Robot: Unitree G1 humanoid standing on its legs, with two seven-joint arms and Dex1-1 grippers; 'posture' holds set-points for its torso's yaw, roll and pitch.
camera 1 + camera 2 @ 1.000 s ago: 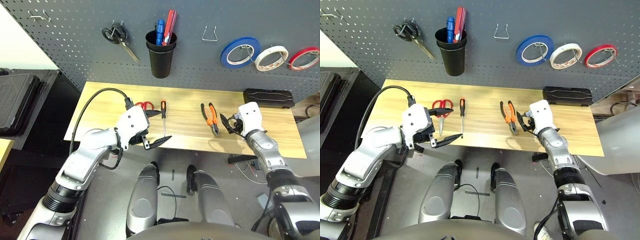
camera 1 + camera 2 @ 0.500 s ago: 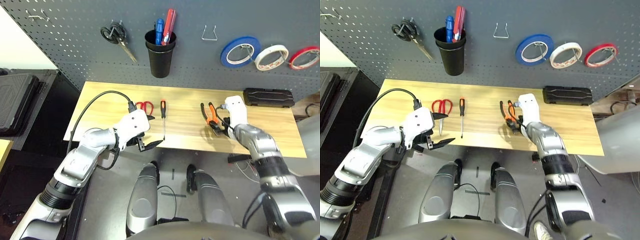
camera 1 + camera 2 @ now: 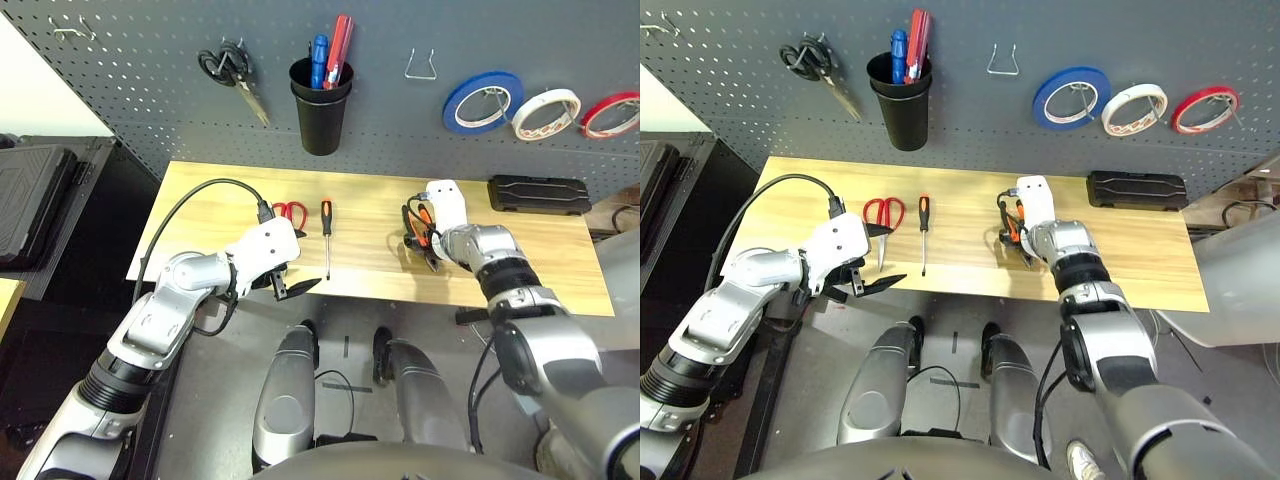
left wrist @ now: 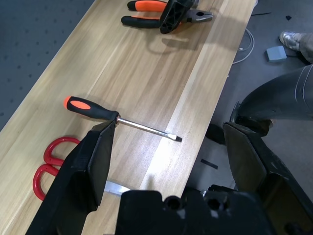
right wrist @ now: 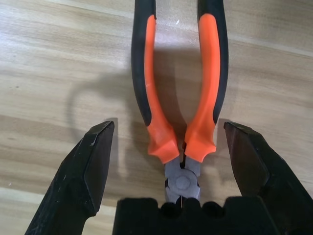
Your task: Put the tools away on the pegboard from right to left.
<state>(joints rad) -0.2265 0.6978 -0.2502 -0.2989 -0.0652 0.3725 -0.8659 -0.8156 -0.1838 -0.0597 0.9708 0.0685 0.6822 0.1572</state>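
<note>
Orange-and-black pliers [image 5: 178,98] lie on the wooden table [image 3: 370,245], right of centre. My right gripper [image 3: 418,236] hovers over them, open, one finger on each side of the handles near the pivot. A slim black-and-orange screwdriver [image 3: 326,235] and red-handled scissors [image 3: 288,212] lie to the left. My left gripper [image 3: 290,285] is open and empty at the table's front edge, just short of the screwdriver [image 4: 98,111] and the scissors [image 4: 54,156]. A whitish tape roll [image 3: 545,112] hangs on the dark grey pegboard [image 3: 150,100].
On the pegboard hang black-handled scissors [image 3: 232,72], a black cup [image 3: 321,110] holding blue and red handles, a bare wire hook [image 3: 420,68], a blue tape roll [image 3: 482,102] and a red one [image 3: 610,115]. A black case [image 3: 537,194] lies at the table's back right.
My right gripper has swung left from beside the pliers to straddle them. My left gripper has drawn back slightly toward the table's front edge.
</note>
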